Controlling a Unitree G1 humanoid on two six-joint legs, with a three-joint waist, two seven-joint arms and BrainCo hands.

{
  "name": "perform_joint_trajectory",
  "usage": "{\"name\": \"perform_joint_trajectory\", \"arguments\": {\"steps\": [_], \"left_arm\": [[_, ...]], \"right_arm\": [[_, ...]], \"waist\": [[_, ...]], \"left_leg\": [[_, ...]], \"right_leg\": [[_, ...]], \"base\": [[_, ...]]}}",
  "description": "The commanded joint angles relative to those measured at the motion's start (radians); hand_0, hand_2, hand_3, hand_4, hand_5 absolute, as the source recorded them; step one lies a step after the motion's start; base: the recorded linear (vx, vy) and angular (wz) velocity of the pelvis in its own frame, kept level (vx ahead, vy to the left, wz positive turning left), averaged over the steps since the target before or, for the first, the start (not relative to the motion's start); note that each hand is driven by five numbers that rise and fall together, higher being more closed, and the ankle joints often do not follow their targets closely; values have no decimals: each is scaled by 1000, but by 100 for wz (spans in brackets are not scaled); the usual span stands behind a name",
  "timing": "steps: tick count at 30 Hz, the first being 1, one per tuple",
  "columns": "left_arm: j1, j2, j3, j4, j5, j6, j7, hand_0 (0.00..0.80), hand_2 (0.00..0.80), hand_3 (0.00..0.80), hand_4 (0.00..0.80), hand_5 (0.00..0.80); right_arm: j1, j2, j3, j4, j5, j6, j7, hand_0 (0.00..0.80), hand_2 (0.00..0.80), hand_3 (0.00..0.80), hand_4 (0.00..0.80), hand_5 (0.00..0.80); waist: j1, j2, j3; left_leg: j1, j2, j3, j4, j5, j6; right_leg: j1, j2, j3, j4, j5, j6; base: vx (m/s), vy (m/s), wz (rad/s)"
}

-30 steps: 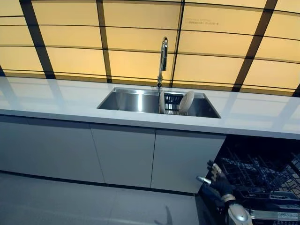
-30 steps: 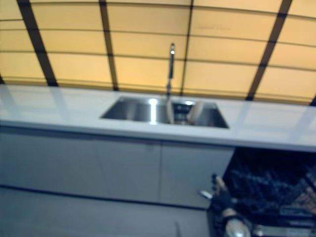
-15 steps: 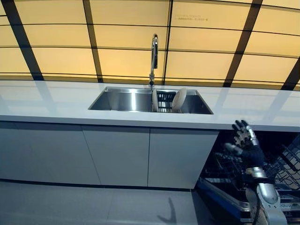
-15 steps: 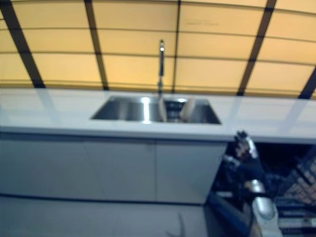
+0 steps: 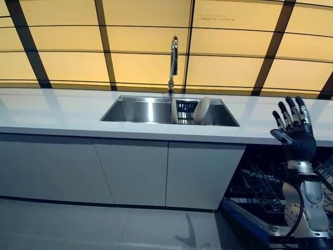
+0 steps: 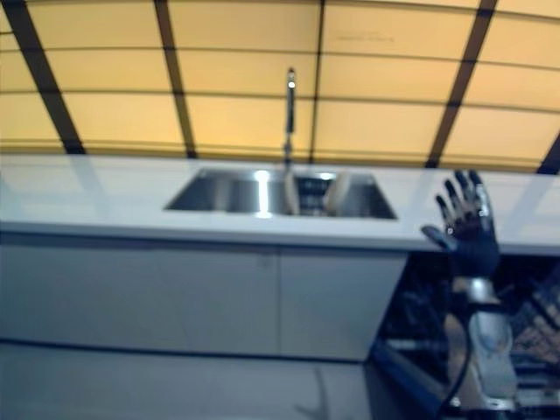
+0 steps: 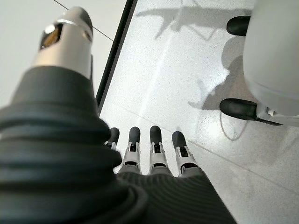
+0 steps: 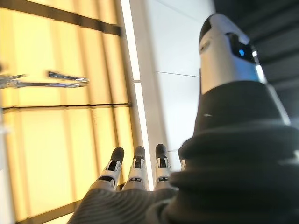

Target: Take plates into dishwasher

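Two pale plates (image 5: 201, 110) stand on edge in a dark rack inside the steel sink (image 5: 140, 111), right of the faucet (image 5: 173, 61). My right hand (image 5: 292, 130) is raised at the right, level with the counter's front edge above the dishwasher; its fingers are straight and spread, and it holds nothing. Under the counter at the right the dishwasher (image 5: 263, 187) stands open with its dark wire racks pulled out. My left hand (image 7: 149, 149) shows only in its wrist view, hanging down over the speckled floor with straight fingers, empty.
A long white counter (image 5: 62, 112) runs across the view, with flat white cabinet doors (image 5: 130, 172) below it. Behind it rises a wall of yellow panels in dark frames (image 5: 234, 57). Grey floor (image 5: 78, 224) lies in front of the cabinets.
My right hand has risen from down among the dishwasher racks up to counter height, fingers spread. The camera has shifted slightly; the plates in the sink have not moved.
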Motion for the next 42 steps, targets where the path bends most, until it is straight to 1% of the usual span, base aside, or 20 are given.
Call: {"name": "perform_joint_trajectory", "arguments": {"steps": [1, 3, 6, 8, 9, 10, 11, 13, 15, 18, 21, 25, 29, 32, 34, 36, 38, 39, 40, 42], "left_arm": [[-62, 51, -35, 36, 64, -1, 15, 0, 0, 0, 0, 0], [-69, 56, -37, 37, 63, 3, 14, 0, 0, 0, 0, 0], [-90, 69, -41, 45, 76, 6, 13, 0, 0, 0, 0, 0], [-95, 79, -45, 38, 83, 15, 13, 0, 0, 0, 0, 0], [-96, 80, -45, 38, 84, 17, 13, 0, 0, 0, 0, 0], [-100, 89, -51, 31, 86, 33, 14, 0, 0, 0, 0, 0], [-101, 94, -56, 27, 84, 45, 13, 0, 0, 0, 0, 0], [-101, 95, -62, 26, 83, 55, 9, 0, 0, 0, 0, 0], [-104, 87, -70, 40, 74, 50, 13, 0, 0, 0, 0, 0], [-107, 75, -67, 68, 68, 46, 22, 0, 0, 0, 0, 0], [-97, 73, -66, 79, 80, 56, 32, 0, 0, 0, 0, 0], [-88, 84, -55, 123, 89, 31, 26, 0, 0, 0, 0, 0], [-71, 83, -42, 125, 114, 28, 23, 0, 0, 0, 0, 0], [-56, 87, -25, 106, 108, 15, 5, 0, 0, 0, 0, 0], [-43, 81, -24, 81, 117, -14, -20, 0, 0, 0, 0, 0], [-36, 67, -36, 69, 118, -36, -19, 0, 0, 0, 0, 0], [-34, 48, -56, 56, 112, -68, -15, 0, 0, 0, 0, 0], [-34, 44, -62, 42, 107, -72, -14, 0, 0, 0, 0, 0], [-37, 43, -68, 18, 103, -66, -16, 0, 0, 0, 0, 0], [-46, 45, -77, -5, 103, -50, -16, 0, 0, 0, 0, 0]], "right_arm": [[-122, -41, 7, 24, -49, 17, -20, 0, 0, 0, 0, 0], [-146, -48, 23, 35, -61, 19, -30, 0, 0, 0, 0, 0], [-198, -59, 51, 63, -91, 20, -50, 0, 0, 0, 0, 0], [-207, -68, 60, 64, -108, 23, -73, 0, 0, 0, 0, 0], [-208, -70, 62, 65, -110, 23, -74, 0, 0, 0, 0, 0], [-223, -87, 68, 73, -105, 36, -82, 0, 0, 0, 0, 0], [-234, -96, 72, 78, -100, 50, -87, 0, 0, 0, 0, 0], [-245, -112, 72, 85, -96, 74, -91, 0, 0, 0, 0, 0], [-248, -120, 66, 88, -86, 96, -86, 0, 0, 0, 0, 0], [-217, -136, 47, 96, -58, 100, -54, 0, 0, 0, 0, 0], [-189, -138, 30, 96, -51, 110, -42, 0, 0, 0, 0, 0], [-165, -141, 28, 86, -53, 114, -46, 0, 0, 0, 0, 0], [-156, -113, 35, 70, -65, 147, -39, 0, 0, 0, 0, 0], [-151, -102, 54, 57, -69, 161, -43, 0, 0, 0, 0, 0], [-152, -103, 67, 53, -60, 155, -40, 0, 0, 0, 0, 0], [-150, -105, 71, 49, -59, 151, -32, 0, 0, 0, 0, 0], [-153, -104, 83, 51, -67, 137, -37, 0, 0, 0, 0, 0], [-157, -105, 88, 49, -69, 137, -42, 0, 0, 0, 0, 0], [-166, -107, 90, 48, -72, 146, -50, 0, 0, 0, 0, 0], [-189, -112, 97, 48, -80, 164, -64, 0, 0, 0, 0, 0]], "waist": [[35, -53, 7], [38, -55, 17], [50, -56, 41], [57, -46, 51], [58, -46, 51], [53, -34, 64], [49, -33, 70], [35, -39, 76], [14, -59, 80], [-19, -71, 85], [-29, -71, 96], [-34, -86, 80], [-21, -72, 46], [-19, -54, 16], [-15, -45, 1], [-7, -55, 5], [9, -84, 23], [15, -98, 33], [21, -101, 46], [37, -103, 62]], "left_leg": [[-104, -96, 15, 91, -4, 102], [-116, -102, 11, 115, -11, 109], [-148, -116, -22, 165, -19, 130], [-154, -118, -38, 167, -15, 136], [-155, -118, -39, 167, -15, 136], [-147, -115, -48, 162, -10, 134], [-138, -117, -53, 157, -8, 131], [-112, -130, -64, 148, -12, 122], [-90, -155, -87, 158, -39, 114], [-37, -182, -124, 160, -73, 109], [-6, -183, -149, 161, -89, 115], [14, -185, -187, 180, -134, 128], [80, -137, -173, 193, -180, 83], [92, -100, -146, 237, -124, 46], [50, -83, -124, 371, -5, 7], [-20, -98, -104, 548, 78, -17], [-205, -125, -54, 876, 151, -49], [-262, -123, -37, 969, 163, -54], [-334, -97, -19, 1042, 158, -54], [-390, -81, -3, 1005, 141, -41]], "right_leg": [[-55, -47, -32, 137, -23, 25], [-72, -56, -29, 182, -18, 30], [-138, -82, -19, 358, 34, 37], [-204, -97, -19, 508, 118, 42], [-216, -98, -16, 527, 125, 43], [-300, -90, -18, 623, 184, 52], [-349, -85, -30, 632, 213, 57], [-393, -76, -57, 553, 218, 60], [-378, -66, -65, 381, 190, 57], [-387, -39, -91, 164, 222, 70], [-427, -35, -105, 155, 251, 77], [-380, -41, -72, 141, 232, 63], [-312, -61, -142, 186, 155, 42], [-273, -39, -160, 178, 111, 12], [-228, -19, -158, 156, 80, -17], [-189, -23, -159, 141, 65, -41], [-136, -46, -168, 133, 47, -74], [-116, -56, -168, 133, 41, -84], [-94, -54, -174, 131, 33, -93], [-65, -48, -175, 121, 27, -94]], "base": [[-21, 96, -10], [-25, 97, -19], [-22, 116, -23], [2, 115, -15], [46, 136, -5], [97, 127, 9], [163, 129, 11], [255, 29, 19], [367, -63, 37], [394, -89, 31], [390, -154, 48], [306, -184, 22], [298, -264, 7], [227, -245, 6], [194, -269, 11], [101, -216, 11], [56, -241, -5], [50, -240, -11], [54, -175, -7], [84, -144, -5]]}}
